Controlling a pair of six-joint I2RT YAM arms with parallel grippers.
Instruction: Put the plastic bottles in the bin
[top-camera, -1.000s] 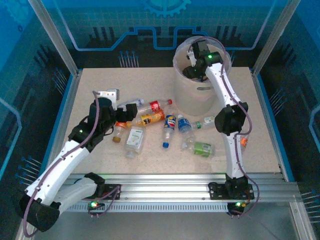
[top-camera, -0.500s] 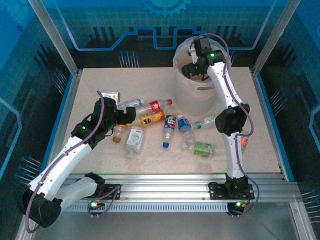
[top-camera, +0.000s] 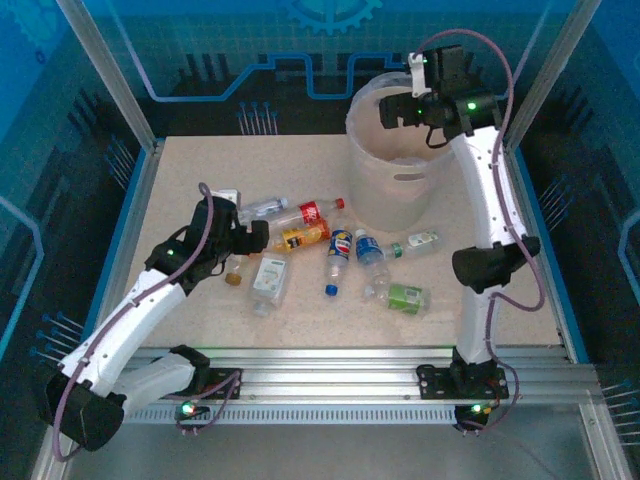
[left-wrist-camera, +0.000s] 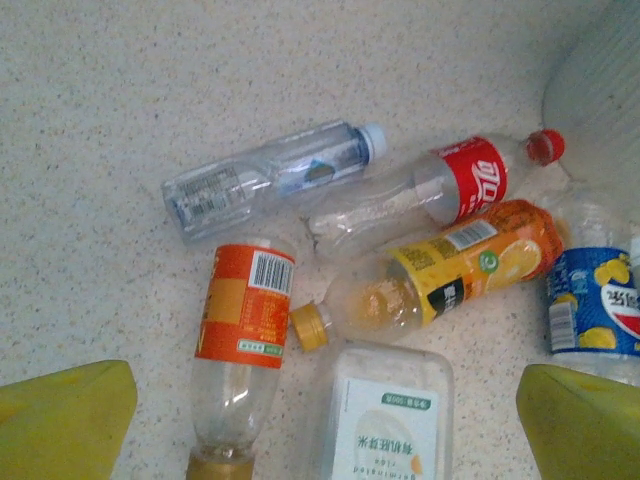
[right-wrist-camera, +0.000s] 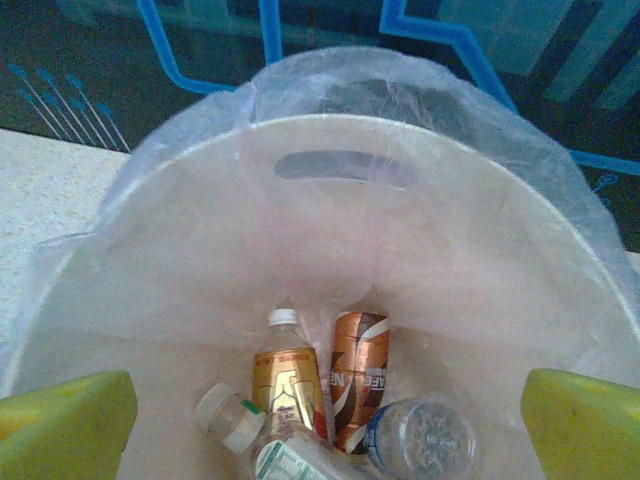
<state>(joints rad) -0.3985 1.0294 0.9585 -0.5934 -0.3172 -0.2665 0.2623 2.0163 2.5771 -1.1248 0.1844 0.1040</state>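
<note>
Clear plastic bottles (top-camera: 340, 247) lie in a heap on the speckled worktop (top-camera: 250, 165), near the big white bin (top-camera: 385, 205). In the heap are a red-label bottle (left-wrist-camera: 470, 180), an orange bottle (left-wrist-camera: 450, 275) and a blue-label bottle (left-wrist-camera: 595, 310). A green-label bottle (top-camera: 402, 296) lies a bit nearer to the arms. The left jaws hang over the heap and are wide apart, with a yellow finger (left-wrist-camera: 60, 420) on each side of the wrist view. The right jaws are up above the rim of the bin, and they are wide apart too. Down inside the bin, in its clear bag (right-wrist-camera: 170, 150), lie more bottles, such as a gold bottle (right-wrist-camera: 288, 385), and a brown can (right-wrist-camera: 358, 375).
</note>
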